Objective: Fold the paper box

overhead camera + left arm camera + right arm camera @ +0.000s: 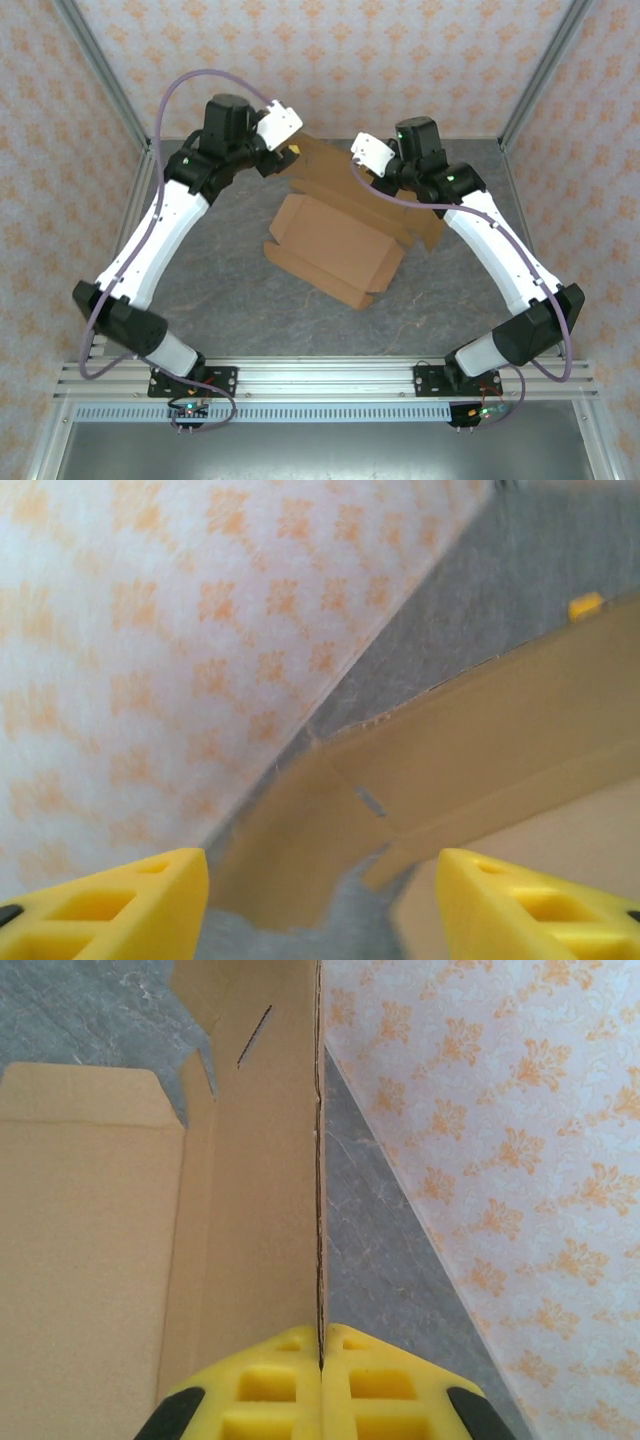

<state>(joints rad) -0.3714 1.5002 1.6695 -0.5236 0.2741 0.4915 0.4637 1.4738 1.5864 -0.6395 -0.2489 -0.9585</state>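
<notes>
Plain brown corrugated cardboard paper box (335,235) is seen half-formed, mid-tabletop (230,290). Right claw (321,1360) is pinched on its upright wall; left claw (322,870) is spread, holding nothing. Risk: the unheld flap may be sprung flat.

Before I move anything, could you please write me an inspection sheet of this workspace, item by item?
Surface: grey marbled table, flat, no spill seen.
Job's things: paper box, brown cardboard, partly folded, one side wall raised, other flaps spread out.
Clutter: small yellow piece on the table beyond a box flap.
Grippers: left gripper open, holding nothing, close to a box flap; right gripper shut on the thin edge of the raised box wall.
Cables: purple cable loops above the left arm; second purple cable hangs beside the right arm.
Surroundings: patterned walls behind and at the sides; metal frame at the near edge.
</notes>
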